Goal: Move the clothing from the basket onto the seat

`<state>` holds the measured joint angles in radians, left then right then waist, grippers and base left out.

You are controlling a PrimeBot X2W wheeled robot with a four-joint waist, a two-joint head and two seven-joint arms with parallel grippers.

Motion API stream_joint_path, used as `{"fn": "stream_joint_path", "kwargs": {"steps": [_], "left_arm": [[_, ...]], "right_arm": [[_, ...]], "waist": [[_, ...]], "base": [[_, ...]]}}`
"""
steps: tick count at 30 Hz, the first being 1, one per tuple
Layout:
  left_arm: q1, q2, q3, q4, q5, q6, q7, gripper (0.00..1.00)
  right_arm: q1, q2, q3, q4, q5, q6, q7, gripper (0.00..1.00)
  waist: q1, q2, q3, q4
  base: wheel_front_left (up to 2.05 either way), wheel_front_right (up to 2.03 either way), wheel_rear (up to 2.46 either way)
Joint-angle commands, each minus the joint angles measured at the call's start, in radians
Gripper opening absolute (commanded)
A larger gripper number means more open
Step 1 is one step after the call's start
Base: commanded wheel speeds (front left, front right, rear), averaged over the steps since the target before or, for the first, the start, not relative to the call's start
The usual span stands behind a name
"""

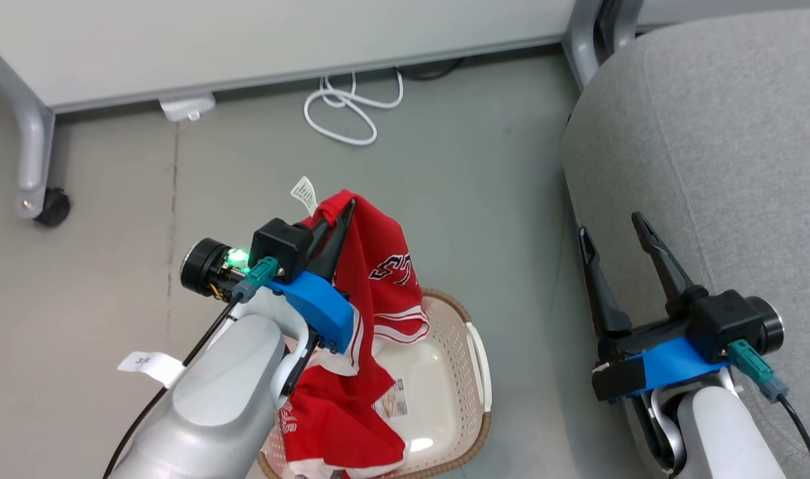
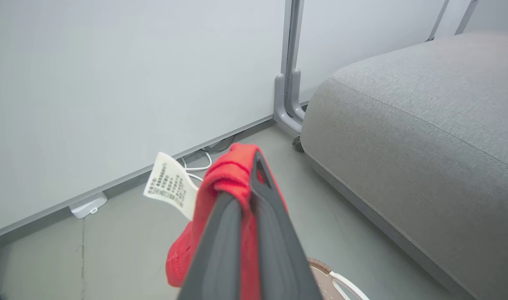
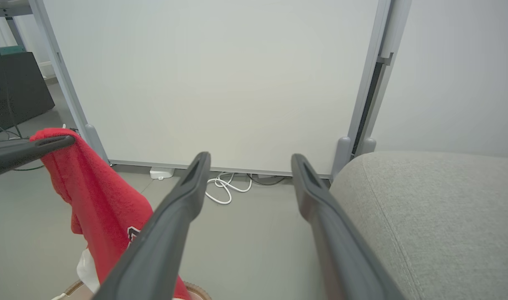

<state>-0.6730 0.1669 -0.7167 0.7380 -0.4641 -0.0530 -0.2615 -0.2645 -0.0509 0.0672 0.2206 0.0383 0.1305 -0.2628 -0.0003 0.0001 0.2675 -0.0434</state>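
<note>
Left pincer: clamped shut on a fold at the top of the clothing, with a white tag sticking out beside the tips.
Why so high: it is raised well above the basket, and I'd say that is to draw the hanging cloth clear of the rim before any swing to the right.
Clothing: red with white trim and dark lettering. The upper part hangs from the left pincer and the lower part trails down into the basket. I can't tell whether this is one piece or two.
Basket: sits on the floor, near the seat and on the robot's left of it.
Basket contents: red cloth bunched on the near side and lapping the near rim. The far side shows a bare white bottom.
Right pincer: jaws spread wide with nothing between them. It hovers at the seat's left edge, apart from the cloth.
Why there: probably waiting by the drop spot, ready to help spread or catch.
Seat: a grey cushion, with none of the red cloth on the part I can see.
Stage: cloth is lifted but not yet carried across.
Risk: the trailing end could snag the rim and drag the light basket along.
</note>
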Motion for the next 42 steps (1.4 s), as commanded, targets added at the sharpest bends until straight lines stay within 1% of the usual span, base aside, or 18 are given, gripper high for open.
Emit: {"fn": "stream_joint_path", "kwargs": {"steps": [1, 6, 13, 22, 29, 32, 36, 37, 42], "left_arm": [[0.011, 0.003, 0.016, -0.018, 0.009, 0.004, -0.005, 0.0], [0.013, -0.004, 0.079, -0.113, 0.05, -0.015, -0.005, 0.0], [-0.003, -0.009, 0.106, -0.267, 0.132, -0.03, -0.005, 0.0], [-0.026, -0.01, 0.098, -0.404, 0.184, -0.042, -0.005, 0.0], [-0.009, -0.005, 0.085, -0.447, 0.195, -0.035, -0.005, 0.0], [0.005, -0.003, 0.079, -0.456, 0.197, -0.031, -0.005, 0.0], [0.015, -0.003, 0.073, -0.459, 0.196, -0.028, -0.005, 0.0], [0.015, -0.003, 0.073, -0.459, 0.196, -0.028, -0.005, 0.0], [0.017, -0.005, 0.069, -0.458, 0.191, -0.027, -0.005, 0.0]], "right_arm": [[0.017, -0.002, 0.001, 0.003, 0.004, 0.0, -0.003, 1.0], [0.047, -0.002, -0.002, 0.0, 0.006, 0.0, -0.003, 1.0], [0.078, -0.001, -0.004, -0.006, 0.005, 0.0, -0.003, 1.0], [0.107, 0.0, 0.0, -0.002, 0.009, 0.0, -0.003, 1.0], [0.113, 0.0, 0.013, -0.015, 0.005, 0.0, -0.003, 1.0], [0.095, 0.0, 0.039, -0.034, -0.002, 0.0, -0.003, 1.0], [0.061, -0.009, 0.108, -0.071, 0.01, 0.0, -0.003, 1.0], [0.061, -0.009, 0.108, -0.071, 0.01, 0.0, -0.003, 1.0], [-0.003, -0.06, 0.215, -0.092, 0.029, 0.0, -0.003, 1.0]], "waist": [[0.0003, -0.0001, -0.048, 0.0], [0.0003, -0.0001, -0.092, -0.002], [0.0003, -0.0001, -0.125, 0.0], [0.0003, -0.0001, -0.166, 0.008], [0.0003, -0.0001, -0.189, 0.009], [0.0003, -0.0001, -0.195, 0.01], [0.0003, -0.0001, -0.2, 0.017], [0.0003, -0.0001, -0.2, 0.017], [0.0003, -0.0001, -0.203, 0.028]], "base": [[0.0, 0.0, 0.0], [0.0, 0.0, 0.0], [0.0, 0.0, 0.0], [0.0, 0.0, 0.0], [0.0, 0.0, 0.0], [0.0, 0.0, 0.0], [0.0, 0.0, 0.0], [0.0, 0.0, 0.0], [0.0, 0.0, 0.0]]}}
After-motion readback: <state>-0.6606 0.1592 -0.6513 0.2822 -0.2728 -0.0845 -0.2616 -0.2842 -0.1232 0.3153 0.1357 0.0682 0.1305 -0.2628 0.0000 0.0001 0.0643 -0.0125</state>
